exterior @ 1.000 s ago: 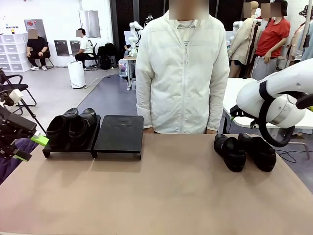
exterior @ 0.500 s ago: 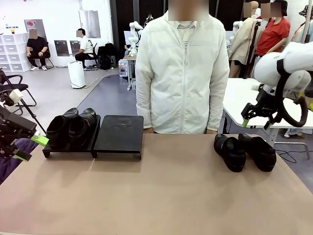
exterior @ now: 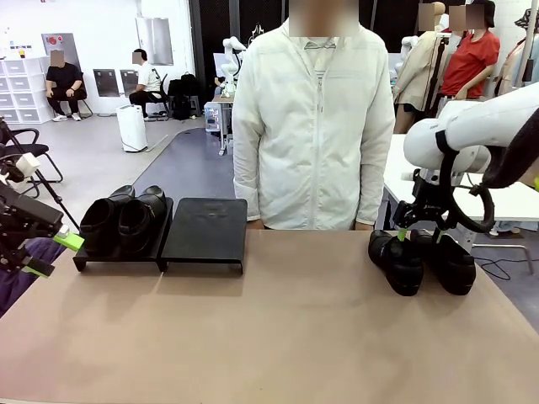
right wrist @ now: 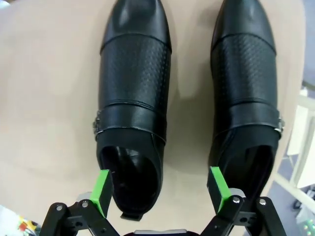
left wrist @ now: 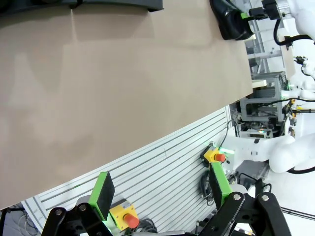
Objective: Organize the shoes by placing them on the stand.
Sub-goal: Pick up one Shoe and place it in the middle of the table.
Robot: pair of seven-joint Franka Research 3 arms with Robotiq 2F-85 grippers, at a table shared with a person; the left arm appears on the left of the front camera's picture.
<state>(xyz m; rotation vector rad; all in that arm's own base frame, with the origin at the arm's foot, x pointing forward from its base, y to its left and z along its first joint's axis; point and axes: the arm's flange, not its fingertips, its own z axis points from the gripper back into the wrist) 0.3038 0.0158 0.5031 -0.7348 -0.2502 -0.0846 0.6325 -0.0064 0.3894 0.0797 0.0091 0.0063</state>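
Right gripper (exterior: pixel 418 236): jaws wide, empty, over the heels of two loose shoes (exterior: pixel 397 263) at 2 o'clock. Left gripper (exterior: pixel 55 255): open, empty, at 9 o'clock. Stand (exterior: pixel 205 223), 10 o'clock: two shoes (exterior: pixel 122 220) on left panel, right panel bare. Judged half done.

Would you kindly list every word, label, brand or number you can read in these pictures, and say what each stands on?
No text reads clearly anywhere.
Shoes: no brand or print shows on the uppers.
Stand: plain black, no label.
Poster on the far wall: too small and blurred to read.
Stop boxes: yellow with red buttons, no legible marking.
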